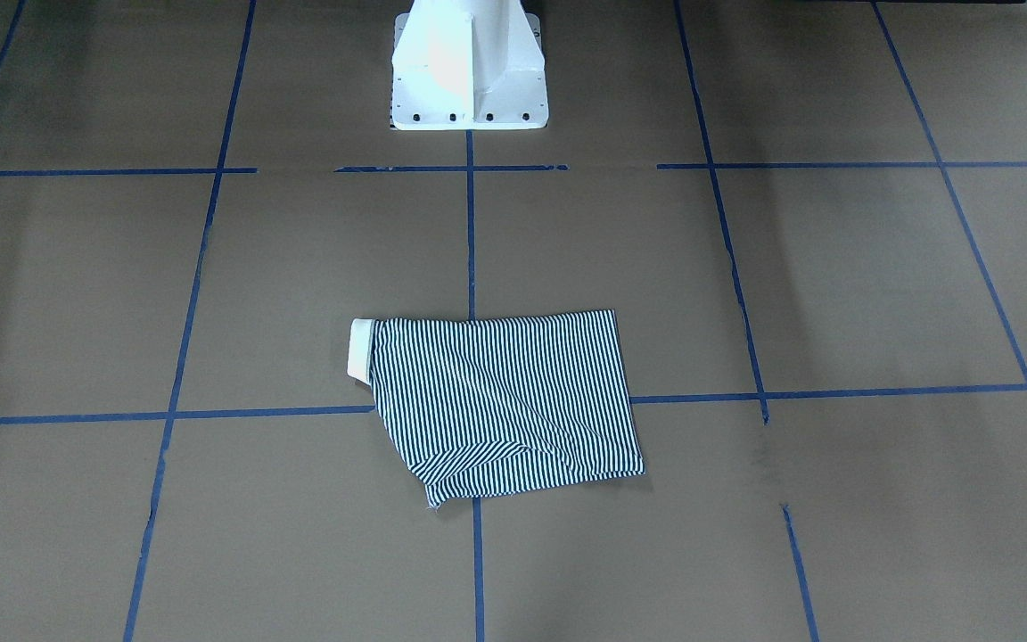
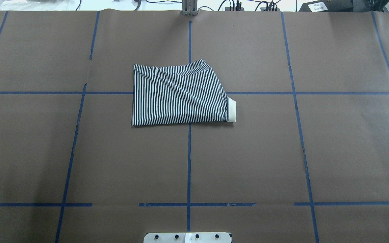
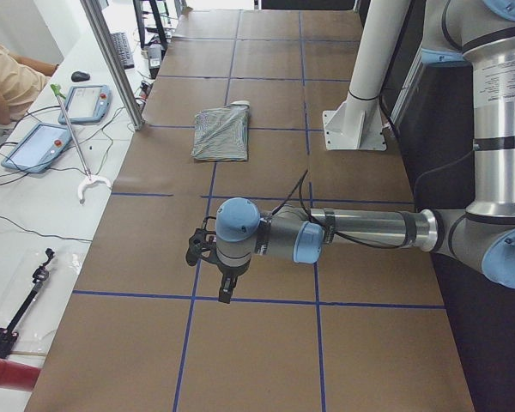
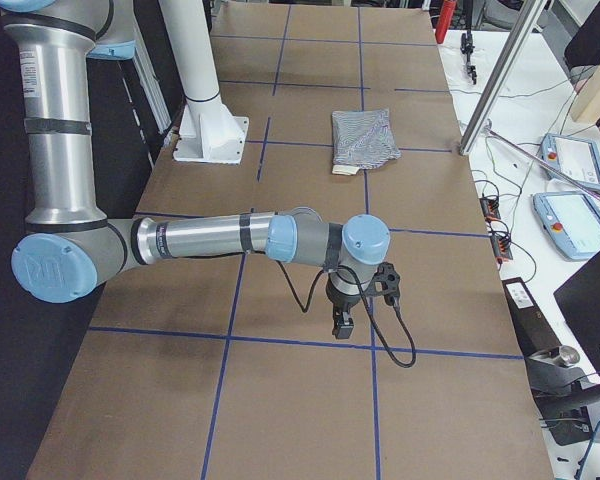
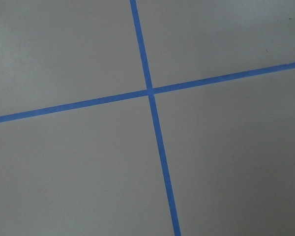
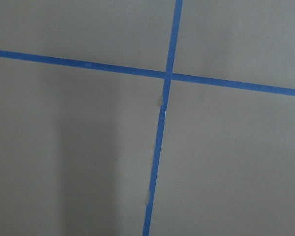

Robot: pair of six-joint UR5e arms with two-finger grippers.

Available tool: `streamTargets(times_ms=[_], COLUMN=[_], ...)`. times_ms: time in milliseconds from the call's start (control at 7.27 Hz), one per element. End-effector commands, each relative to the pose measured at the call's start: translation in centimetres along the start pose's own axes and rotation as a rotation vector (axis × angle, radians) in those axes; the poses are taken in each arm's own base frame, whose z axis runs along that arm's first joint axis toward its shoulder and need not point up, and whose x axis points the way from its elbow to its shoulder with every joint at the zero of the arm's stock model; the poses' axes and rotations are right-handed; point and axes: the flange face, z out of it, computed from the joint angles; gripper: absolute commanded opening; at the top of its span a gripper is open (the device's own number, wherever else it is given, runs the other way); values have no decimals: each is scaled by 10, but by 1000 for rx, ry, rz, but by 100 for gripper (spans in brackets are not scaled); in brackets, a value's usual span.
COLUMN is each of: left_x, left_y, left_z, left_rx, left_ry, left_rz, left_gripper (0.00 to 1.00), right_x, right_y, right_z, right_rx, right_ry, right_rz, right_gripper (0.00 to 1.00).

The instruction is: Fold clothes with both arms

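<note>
Striped polo shirt [image 1: 505,401] lies folded flat mid-bench [image 2: 248,152], well apart from both sets of jaws. Left arm [image 3: 352,230] and right arm [image 4: 210,238] hang over bare bench ends; both sets of jaws open. Shirt likely light, limp, slides easily. Pinch stacked corners opposite collar [image 1: 359,349].

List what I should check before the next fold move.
1. Shirt lies folded flat on the table: ok.
2. Fold tidy: not ok; collar pokes out one side, one corner slants.
3. Left arm clear of shirt, over bare table: ok.
4. Right arm clear of shirt: ok.
5. Jaws open: ok.
6. Wrist views free of fabric, only tape: ok.
</note>
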Motion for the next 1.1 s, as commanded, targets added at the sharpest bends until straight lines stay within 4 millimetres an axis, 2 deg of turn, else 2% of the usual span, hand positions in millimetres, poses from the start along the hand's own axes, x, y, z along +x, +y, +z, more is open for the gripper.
streamTargets(times_ms=[0,137,275,412,550,687,825,962], left_x=[8,6,15,6,13,16,15,4], left_y=[-5,-1,1,5,-3,-4,-1,2], left_z=[-10,-7,-12,-4,-13,-16,-15,-1], left_rx=[19,5,-13,-31,-10,-6,-6,-25], left_ry=[-2,12,56,55,51,48,45,61], left_rz=[-3,-26,-95,-151,-137,-132,-129,-142], left_gripper=[100,100,100,100,100,100,100,100], right_x=[-3,-12,-18,-32,-33,-38,-42,-58], right_y=[-2,-5,-10,-37,-39,-43,-47,-54], right_z=[2,12,5,-15,-19,-25,-28,-22], right_rx=[-3,-23,-9,21,28,43,51,55], right_ry=[-4,-1,0,15,16,21,17,15], right_rz=[0,-14,-18,-42,-40,-31,12,-23], right_gripper=[100,100,100,100,100,100,100,100])
